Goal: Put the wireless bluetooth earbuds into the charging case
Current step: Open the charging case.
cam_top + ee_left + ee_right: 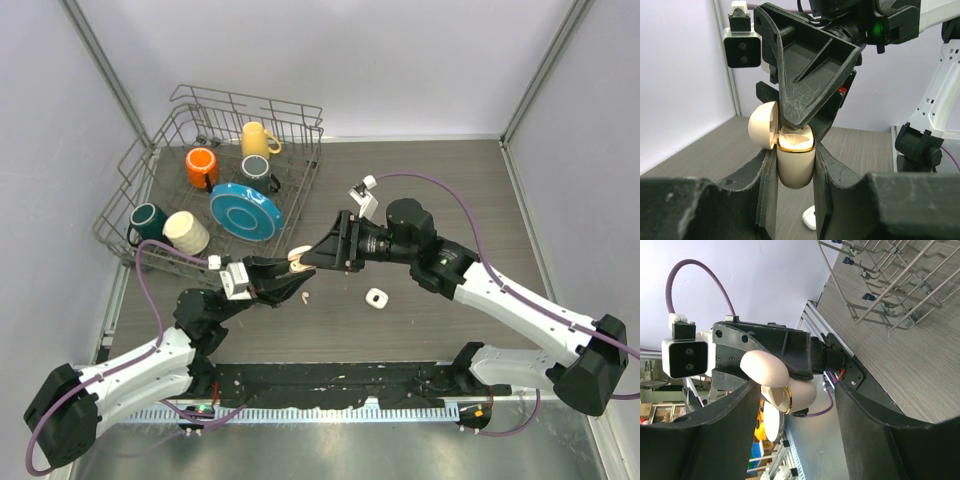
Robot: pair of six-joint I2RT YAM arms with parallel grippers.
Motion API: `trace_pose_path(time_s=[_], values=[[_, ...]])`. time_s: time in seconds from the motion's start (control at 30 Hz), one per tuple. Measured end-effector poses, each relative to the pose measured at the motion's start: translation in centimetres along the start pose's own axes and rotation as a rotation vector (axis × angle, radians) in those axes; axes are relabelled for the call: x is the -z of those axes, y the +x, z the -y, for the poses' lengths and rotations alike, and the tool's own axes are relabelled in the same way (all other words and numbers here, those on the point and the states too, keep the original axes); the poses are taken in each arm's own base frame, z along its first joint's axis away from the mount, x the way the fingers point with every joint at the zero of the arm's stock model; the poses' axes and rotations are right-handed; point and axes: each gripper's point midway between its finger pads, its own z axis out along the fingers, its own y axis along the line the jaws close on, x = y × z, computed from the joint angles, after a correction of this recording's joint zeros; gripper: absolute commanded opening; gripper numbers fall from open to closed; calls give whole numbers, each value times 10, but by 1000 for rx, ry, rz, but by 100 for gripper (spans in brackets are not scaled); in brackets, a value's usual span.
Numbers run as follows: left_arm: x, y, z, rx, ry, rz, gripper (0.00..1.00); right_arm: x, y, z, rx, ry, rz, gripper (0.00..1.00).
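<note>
My left gripper (290, 272) is shut on the cream charging case (796, 167) and holds it upright above the table, its lid (762, 124) swung open to the left. The case also shows in the top view (298, 262) and the right wrist view (800, 392). My right gripper (312, 257) is right at the case's mouth, and one fingertip (792, 117) touches the gold rim. In the right wrist view its jaws stand wide apart, with the case and my left gripper seen between them. One white earbud (303, 297) lies on the table under the case. Other earbuds are not in view.
A small white object with a dark centre (376, 298) lies on the table right of the grippers. A wire dish rack (300, 120) at the back left holds a blue plate (245, 210) and orange (201, 166), yellow (256, 138), green (148, 220) and cream (186, 232) mugs.
</note>
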Motion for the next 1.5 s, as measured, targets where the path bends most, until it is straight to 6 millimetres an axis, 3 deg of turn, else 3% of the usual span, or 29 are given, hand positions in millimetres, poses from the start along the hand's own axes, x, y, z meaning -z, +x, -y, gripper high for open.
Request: trace_pose_path(time_s=[0.27,0.6,1.5], values=[[0,7,-2,-7,-5,-25,1,-6,9,3,-33,-10,-61,56],[0,10,-4,-15,-12,-34,3,-7,8,2,-50,-22,-71,28],[0,15,-7,-2,-34,-50,4,-5,6,7,0,9,-65,17]])
